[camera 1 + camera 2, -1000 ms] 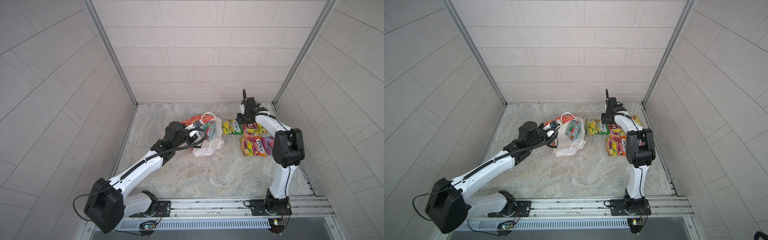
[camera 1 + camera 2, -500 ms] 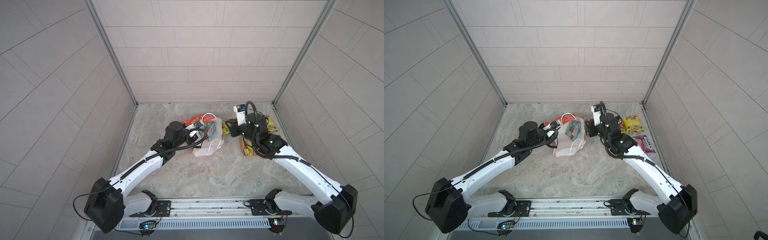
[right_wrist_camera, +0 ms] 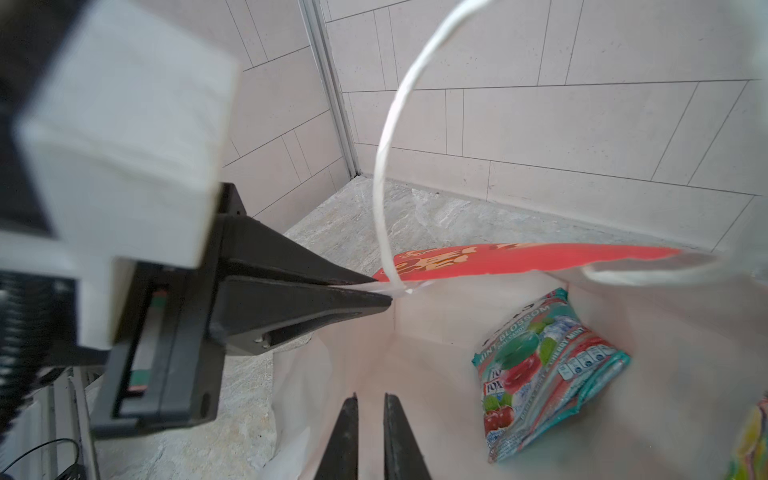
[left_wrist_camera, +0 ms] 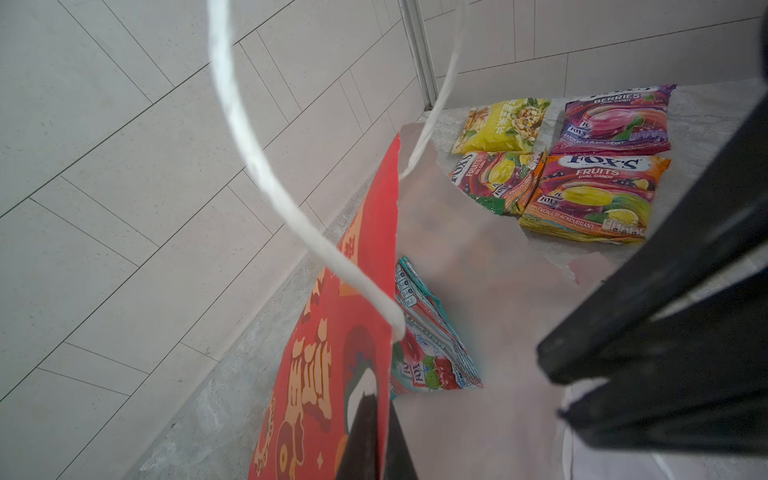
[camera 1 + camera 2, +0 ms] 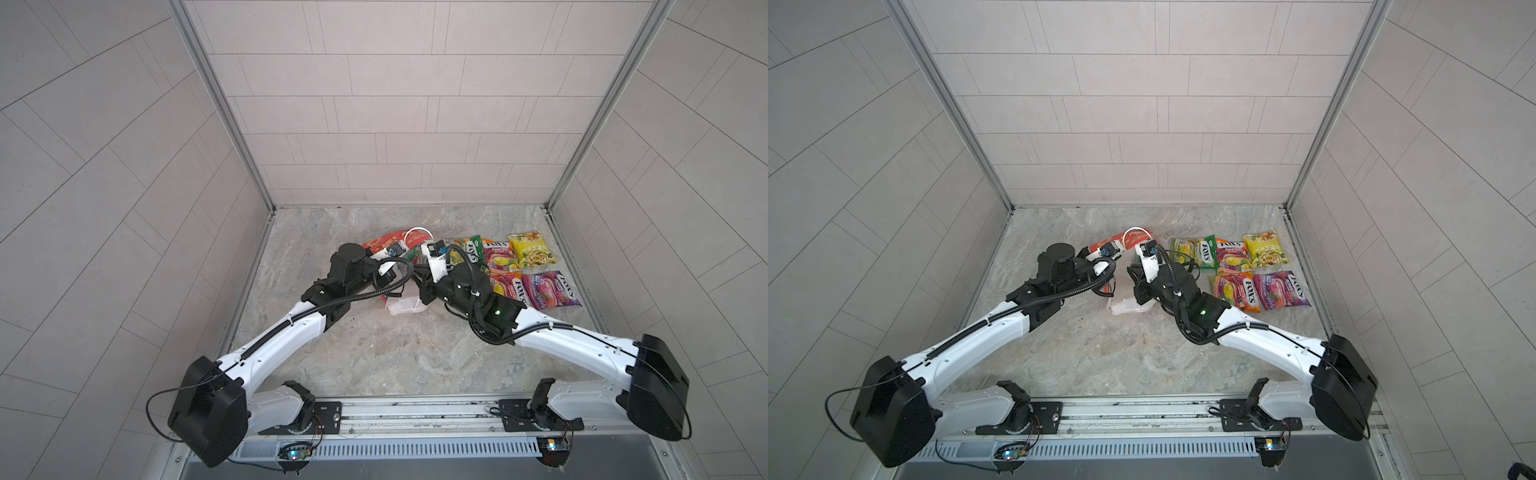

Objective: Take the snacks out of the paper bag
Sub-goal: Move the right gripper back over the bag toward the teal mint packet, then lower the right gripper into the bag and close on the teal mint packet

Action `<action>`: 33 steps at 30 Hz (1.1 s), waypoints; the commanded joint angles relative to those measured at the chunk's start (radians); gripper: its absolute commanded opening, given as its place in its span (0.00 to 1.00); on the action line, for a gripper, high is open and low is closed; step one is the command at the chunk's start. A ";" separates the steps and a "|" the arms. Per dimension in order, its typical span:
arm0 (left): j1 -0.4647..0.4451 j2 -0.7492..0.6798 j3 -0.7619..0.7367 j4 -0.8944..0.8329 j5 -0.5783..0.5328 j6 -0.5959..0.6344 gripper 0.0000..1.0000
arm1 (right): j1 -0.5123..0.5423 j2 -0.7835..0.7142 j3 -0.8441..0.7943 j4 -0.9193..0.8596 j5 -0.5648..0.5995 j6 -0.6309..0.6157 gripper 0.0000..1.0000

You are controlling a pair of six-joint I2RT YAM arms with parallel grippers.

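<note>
**Position.** The paper bag (image 5: 384, 243) sits on the table (image 5: 374, 353) between the two arms.

**Left tool.** The left tool (image 3: 384, 293) is clamped on the bag's rim at the foot of a white cord handle (image 3: 386, 145). Its judged purpose is to hold the mouth open and keep the bag from sliding.

**Right tool.** The right tool (image 3: 370, 399) is inside the mouth. Its jaws stand narrowly apart with nothing between them, near the light-blue packet (image 3: 548, 374) lying against the white lining.

**Snacks removed.** Five snacks lie flat on the table beside the bag, from the green packet (image 5: 1204, 249) to the purple packet (image 5: 1281, 291). They are laid clear of the opening.

**Unresolved.** A yellow-green edge (image 3: 752, 440) shows at the margin of the right wrist view. Whether it is inside the bag or outside it cannot be told.
</note>
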State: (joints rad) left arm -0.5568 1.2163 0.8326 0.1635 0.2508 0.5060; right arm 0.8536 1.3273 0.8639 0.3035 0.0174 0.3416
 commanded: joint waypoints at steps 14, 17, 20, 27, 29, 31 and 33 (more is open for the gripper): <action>0.003 -0.032 0.016 -0.009 0.010 -0.015 0.00 | -0.042 0.264 -0.046 0.080 0.195 0.146 0.22; 0.003 -0.036 0.015 -0.008 0.009 -0.015 0.00 | -0.060 0.288 -0.027 0.018 0.231 0.196 0.30; 0.002 -0.037 0.014 -0.009 0.014 -0.015 0.00 | -0.085 0.324 0.026 -0.076 0.227 0.250 0.40; 0.003 -0.033 0.013 -0.008 0.017 -0.012 0.00 | -0.103 0.372 0.073 -0.150 0.272 0.376 0.52; 0.003 -0.032 0.013 -0.006 0.023 -0.011 0.00 | -0.103 0.385 0.083 -0.152 0.284 0.394 0.56; 0.003 -0.028 0.014 -0.002 0.035 -0.015 0.00 | -0.109 0.410 0.107 -0.167 0.279 0.426 0.57; 0.002 -0.023 0.014 0.001 0.048 -0.017 0.00 | -0.111 0.432 0.117 -0.154 0.283 0.462 0.58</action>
State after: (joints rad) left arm -0.5568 1.2041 0.8330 0.1440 0.2707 0.5018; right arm 0.7498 1.7302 0.9596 0.1772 0.2649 0.7216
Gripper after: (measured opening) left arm 0.055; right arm 0.579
